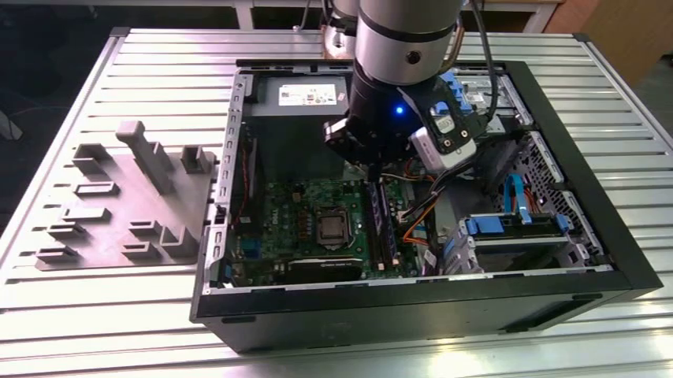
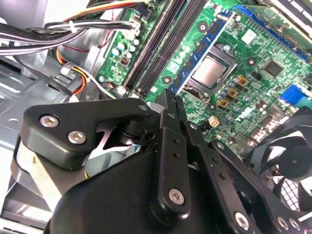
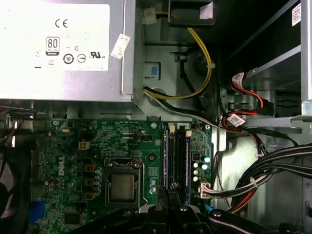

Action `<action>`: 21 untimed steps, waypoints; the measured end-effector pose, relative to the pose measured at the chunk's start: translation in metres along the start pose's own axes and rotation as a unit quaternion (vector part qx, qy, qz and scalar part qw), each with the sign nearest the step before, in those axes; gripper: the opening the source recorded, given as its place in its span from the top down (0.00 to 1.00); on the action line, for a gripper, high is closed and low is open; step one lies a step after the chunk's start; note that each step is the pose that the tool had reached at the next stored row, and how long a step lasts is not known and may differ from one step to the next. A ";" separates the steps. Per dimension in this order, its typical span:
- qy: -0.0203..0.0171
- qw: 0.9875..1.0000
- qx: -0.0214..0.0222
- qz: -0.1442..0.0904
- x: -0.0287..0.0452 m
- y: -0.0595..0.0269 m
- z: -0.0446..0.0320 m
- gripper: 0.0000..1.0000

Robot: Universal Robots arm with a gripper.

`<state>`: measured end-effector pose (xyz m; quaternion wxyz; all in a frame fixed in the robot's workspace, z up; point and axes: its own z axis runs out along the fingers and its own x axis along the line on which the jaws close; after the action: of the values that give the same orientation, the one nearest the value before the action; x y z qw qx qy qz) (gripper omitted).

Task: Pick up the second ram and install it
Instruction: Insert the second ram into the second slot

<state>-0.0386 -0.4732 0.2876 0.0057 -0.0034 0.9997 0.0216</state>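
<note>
One pincer [image 2: 171, 97], its two flat black fingers [image 2: 167, 105] closed on a ram, hangs over the black plastic slots [image 3: 169, 161]. Another thin, dark ram [image 1: 385, 224] stands there, on the green board [image 3: 97, 146].

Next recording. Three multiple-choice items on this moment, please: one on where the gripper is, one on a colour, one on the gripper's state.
1. Where is the gripper relative to the computer case?
A outside it
B inside it, above the motherboard by the memory slots
C resting on its rim

2. What colour is the motherboard?
A green
B red
C white

3. How do the gripper's fingers stand?
A spread wide
B half open
C shut on a ram

Key:
1 B, both wrist views show its tips over the board at the slots' end.
2 A, the board is green in both wrist views.
3 C, the second wrist view shows the tips closed on a ram.
</note>
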 end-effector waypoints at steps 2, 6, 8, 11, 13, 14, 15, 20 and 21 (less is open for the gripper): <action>0.000 1.000 0.000 0.000 -0.0020 -0.0001 0.0006 0.88; 0.000 1.000 0.000 0.000 -0.0024 -0.0002 0.0038 0.88; 0.000 1.000 0.000 0.000 -0.0025 -0.0003 0.0049 0.88; 0.000 1.000 0.000 0.000 -0.0025 -0.0003 0.0049 0.88; 0.000 1.000 0.000 0.000 -0.0025 -0.0003 0.0054 0.88; 0.000 1.000 -0.001 0.000 -0.0025 -0.0003 0.0065 0.88; 0.000 1.000 -0.001 0.000 -0.0025 -0.0004 0.0077 0.88; 0.000 1.000 -0.001 0.000 -0.0024 -0.0005 0.0105 0.88; 0.000 1.000 -0.001 0.000 -0.0024 -0.0005 0.0115 0.88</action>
<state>-0.0361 -0.4732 0.2761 0.0057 -0.0036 0.9997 0.0229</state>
